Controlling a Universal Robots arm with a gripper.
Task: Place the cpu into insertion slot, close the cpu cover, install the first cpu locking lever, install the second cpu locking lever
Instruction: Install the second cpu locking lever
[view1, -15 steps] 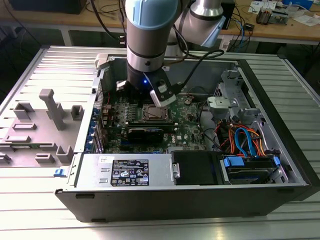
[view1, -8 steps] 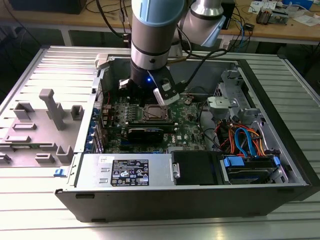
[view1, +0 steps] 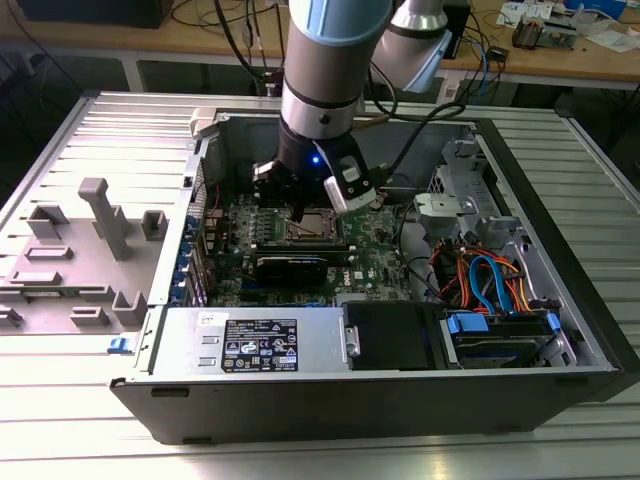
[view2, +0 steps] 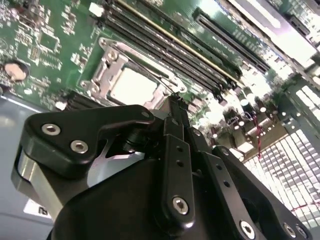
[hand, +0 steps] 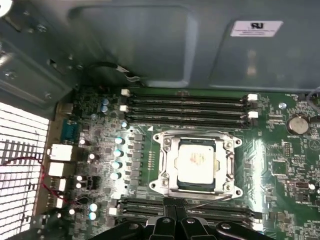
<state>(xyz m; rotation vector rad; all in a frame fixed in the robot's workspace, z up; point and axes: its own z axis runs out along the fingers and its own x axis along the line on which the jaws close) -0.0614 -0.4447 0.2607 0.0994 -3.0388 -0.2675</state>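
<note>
Nearest the wrist cameras is the black claw (view2: 172, 102), its two fingers drawn together to a narrow tip with nothing visibly between them; that tip hangs just beside the near edge of the insertion slot (hand: 197, 162), seemingly where a thin locking lever (hand: 207, 202) runs along the socket's side. In my judgement the fingers are pinched so that they can push or hook a slim wire rather than carry anything. Just past the tip, the cpu (hand: 196, 160) lies flat in the socket, its pale metal top showing through the cut-out of the cpu cover (hand: 172, 165), which appears to lie down over it, so the chip looks seated and the frame closed; whether either lever is latched I cannot tell. In the first wrist view, one bank of black memory slots (hand: 187, 107) runs on the far side of the socket, at least three long rows, and a second bank (hand: 145, 204) sits on the near side. One round coin cell (hand: 298, 124) sits off toward the board's corner. In the exterior view the arm (view1: 325, 80) reaches straight down into the open computer case (view1: 560, 300), which lies on its side on the ribbed metal desk (view1: 100, 400), giving the claw (view1: 300, 212) a clear vertical approach to the board. One grey parts tray (view1: 80, 255) rests beside the case on the exterior view's left.
</note>
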